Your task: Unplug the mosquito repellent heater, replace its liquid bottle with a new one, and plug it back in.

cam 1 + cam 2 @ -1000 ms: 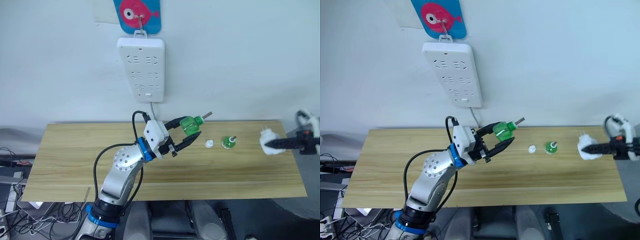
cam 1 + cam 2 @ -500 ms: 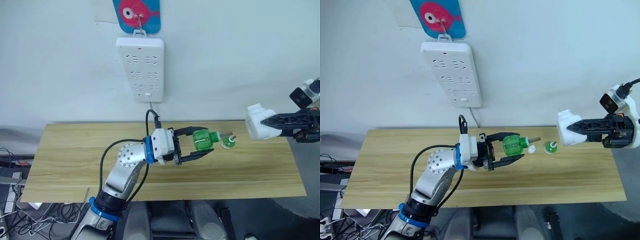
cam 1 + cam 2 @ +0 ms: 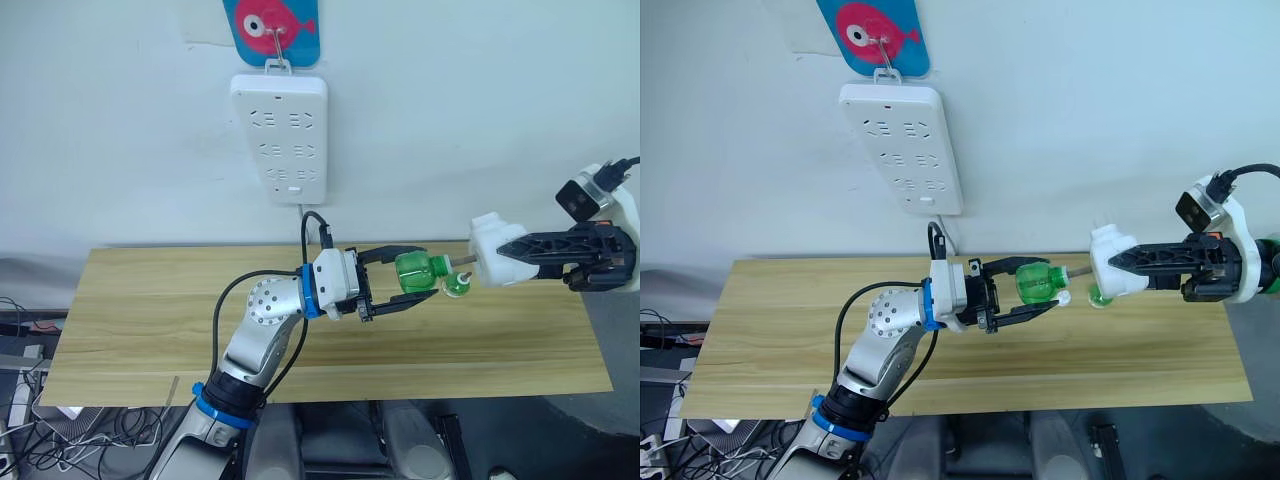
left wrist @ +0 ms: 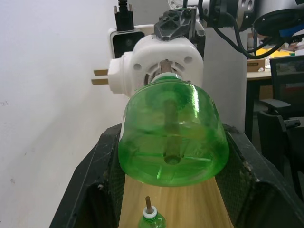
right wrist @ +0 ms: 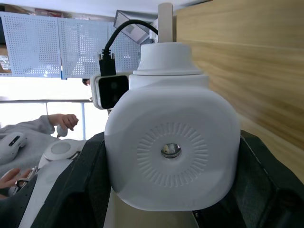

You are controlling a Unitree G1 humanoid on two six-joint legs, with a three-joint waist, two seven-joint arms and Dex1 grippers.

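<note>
Standing below clamped new bottle [image 3: 421, 271] and clamped heater [image 3: 490, 262]: capless bottle [image 3: 458, 285], table [image 3: 150, 330].

Above the table [image 3: 150, 330], the bottle [image 3: 421, 272] sits left of the heater [image 3: 490, 263]; the power strip [image 3: 279, 135] hangs on the wall behind.

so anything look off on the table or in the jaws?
Nothing spilled or damaged. A small white cap lies loose on the table, beside the standing green bottle. The held bottle lines up with the heater.
</note>
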